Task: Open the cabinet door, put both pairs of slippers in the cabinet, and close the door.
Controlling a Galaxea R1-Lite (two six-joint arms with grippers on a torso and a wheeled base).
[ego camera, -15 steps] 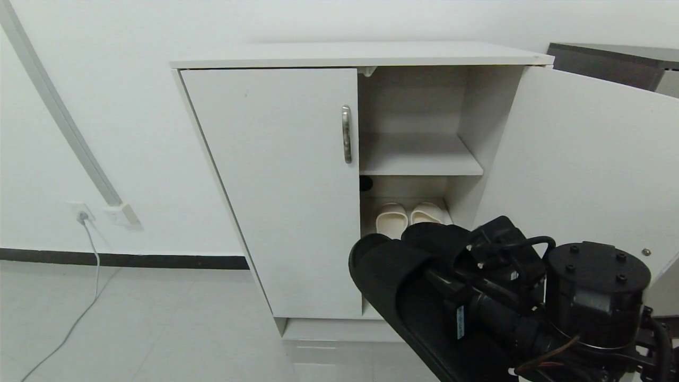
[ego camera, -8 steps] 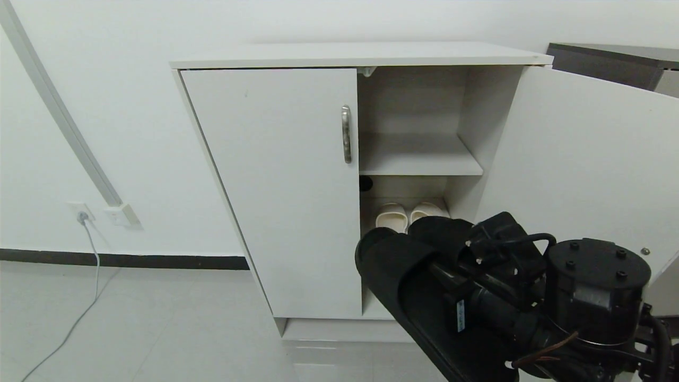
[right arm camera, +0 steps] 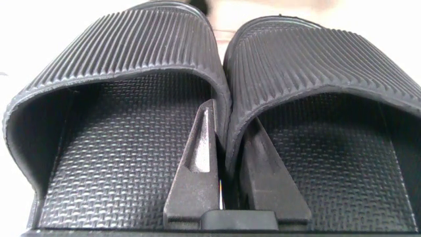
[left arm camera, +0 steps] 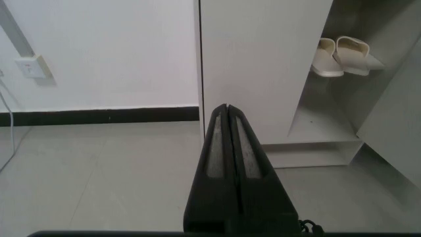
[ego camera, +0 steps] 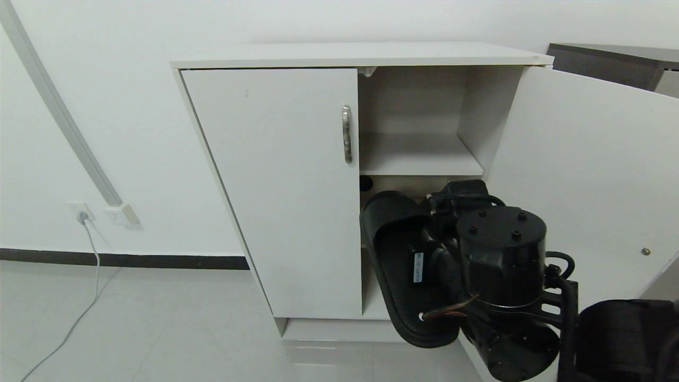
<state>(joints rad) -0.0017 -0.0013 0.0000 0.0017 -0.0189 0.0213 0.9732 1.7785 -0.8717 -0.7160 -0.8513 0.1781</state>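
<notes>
- Over the last second the right arm has been lifted and pushed forward. The pair of black ribbed rubber slippers (ego camera: 395,249) is now carried up into the opening of the white two-door cabinet (ego camera: 345,53), toes just under its middle shelf (ego camera: 419,159).
- The cream foam slippers (left arm camera: 345,56) are already parked on the lower shelf, beyond the right end effector (right arm camera: 229,125). So probably only the drop-off and shutting the open right door (ego camera: 583,175) are left.
- The touching inner walls of both black slippers are pinched by that end effector, with the wrist aimed into the opening.
- The left end effector (left arm camera: 226,115) is held low over the floor, fingers pressed together with nothing gripped.
</notes>
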